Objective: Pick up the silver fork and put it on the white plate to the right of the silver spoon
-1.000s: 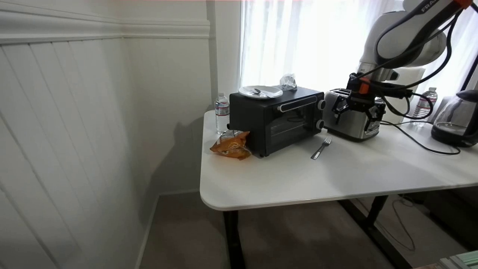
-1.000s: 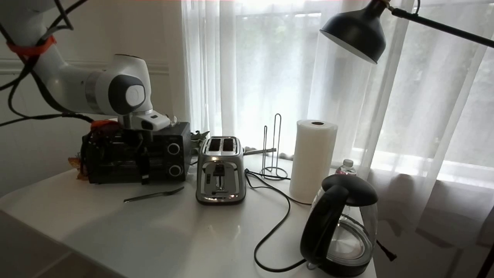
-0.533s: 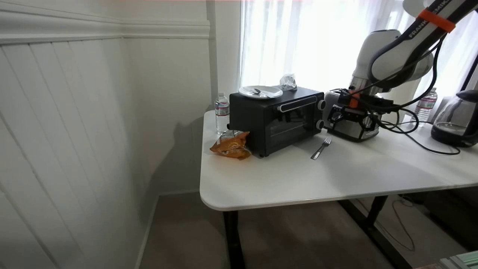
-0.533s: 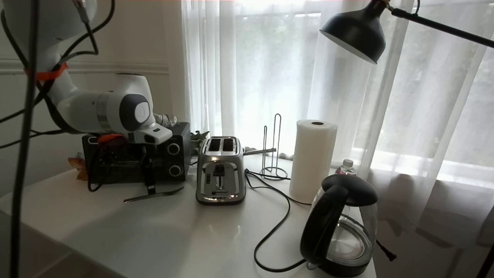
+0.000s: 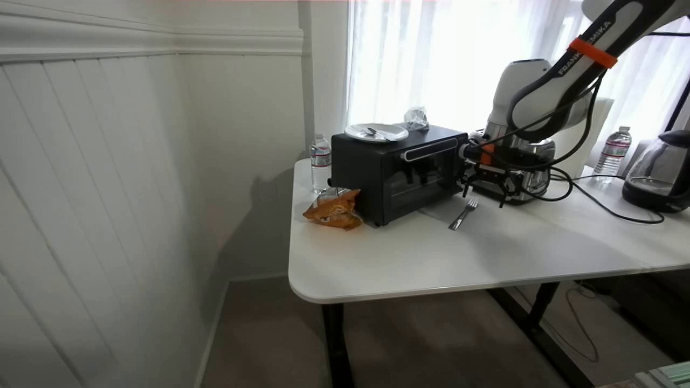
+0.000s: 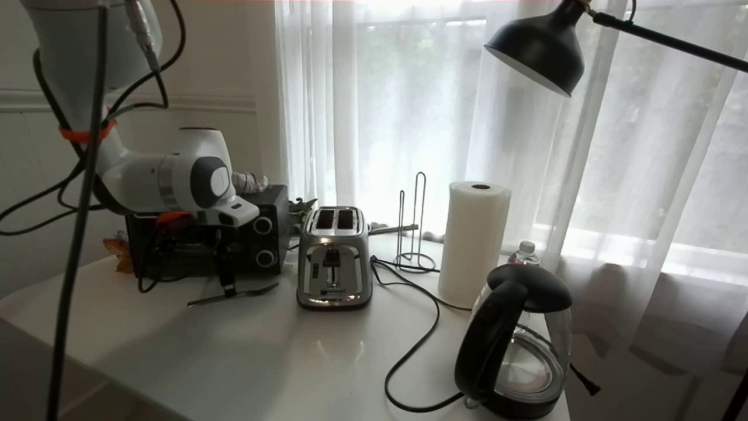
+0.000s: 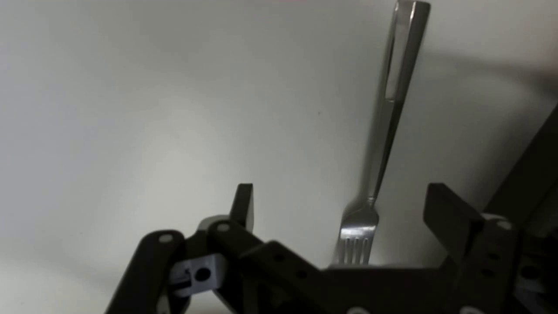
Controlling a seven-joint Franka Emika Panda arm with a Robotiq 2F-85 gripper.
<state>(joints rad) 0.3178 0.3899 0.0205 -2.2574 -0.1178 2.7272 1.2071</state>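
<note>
Above the tabletop (image 5: 377, 264), your jaws stand spread, the silver fork (image 7: 388, 133) showing between; close too high and, being thin, it may slip free.

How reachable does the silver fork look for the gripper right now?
Likely yes: the gripper is open, jaws flanking the silver fork in the wrist view, nothing seen lying over it.

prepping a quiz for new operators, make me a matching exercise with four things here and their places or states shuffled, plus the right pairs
Things
1. silver spoon
2. gripper
3. silver fork
4. white plate

Place or state
A. open, holding nothing
B. directly on the black toaster oven
C. on the white plate
D. lying on the tabletop

Pairs: 1-C, 2-A, 3-D, 4-B
</note>
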